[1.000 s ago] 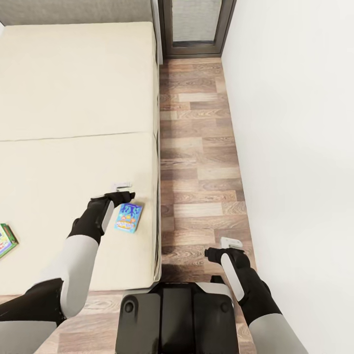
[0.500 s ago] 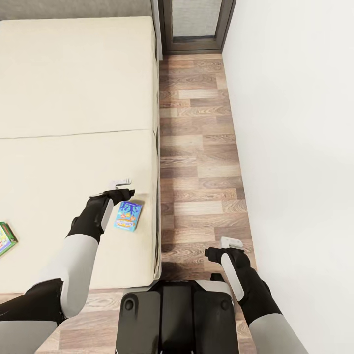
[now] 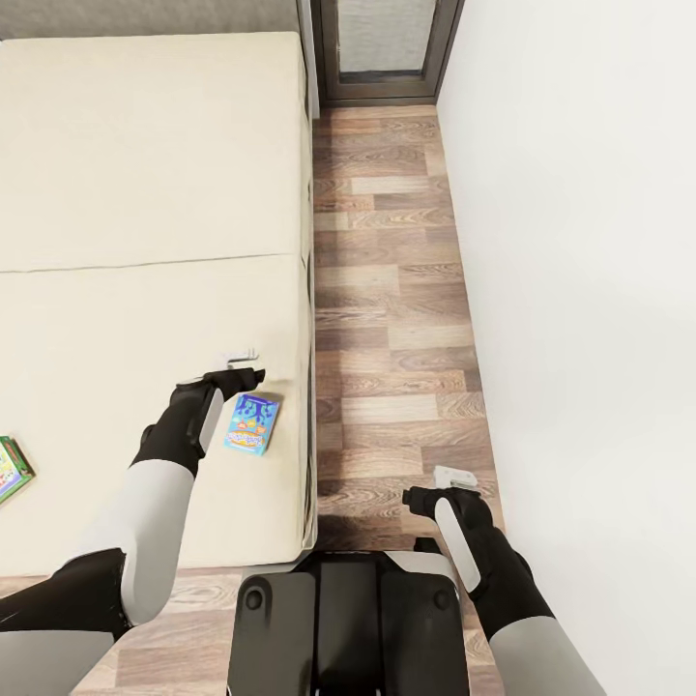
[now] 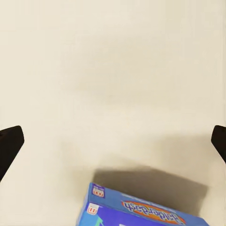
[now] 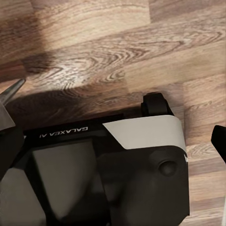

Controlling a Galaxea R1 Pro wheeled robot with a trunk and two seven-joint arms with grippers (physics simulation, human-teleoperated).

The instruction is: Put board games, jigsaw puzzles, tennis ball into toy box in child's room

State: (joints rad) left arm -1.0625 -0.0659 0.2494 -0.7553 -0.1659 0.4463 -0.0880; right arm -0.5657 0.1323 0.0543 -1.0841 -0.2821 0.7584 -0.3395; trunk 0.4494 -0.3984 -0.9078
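1. Small, mostly blue flat card board game box (image 3: 252, 424) lies flat on the plain beige mattress of the low bed (image 3: 145, 193), near the bed's edge beside the floor.
2. Left gripper (image 3: 242, 360) hangs over the mattress just past the blue box's far end, arm stretched out above the bed. Left wrist view: dark fingertips (image 4: 10, 143) at both sides, spread wide, nothing between them, so the jaws are released; blue box (image 4: 141, 209) below them on the mattress with its shadow beside it.
3. Second flat card board game box, green with red and yellow (image 3: 12, 470), lies on the mattress at the picture's left edge, partly cut off, well apart from the blue one.
4. Right gripper (image 3: 452, 477) hangs over the wood-plank floor (image 3: 387, 290) between bed and white wall (image 3: 580, 290), holding nothing. Right wrist view: fingers far apart at the sides, jaws released; the robot's black and white base (image 5: 117, 165) on the floor below.
5. Dark-framed door (image 3: 385, 48) at the far end of the floor strip.
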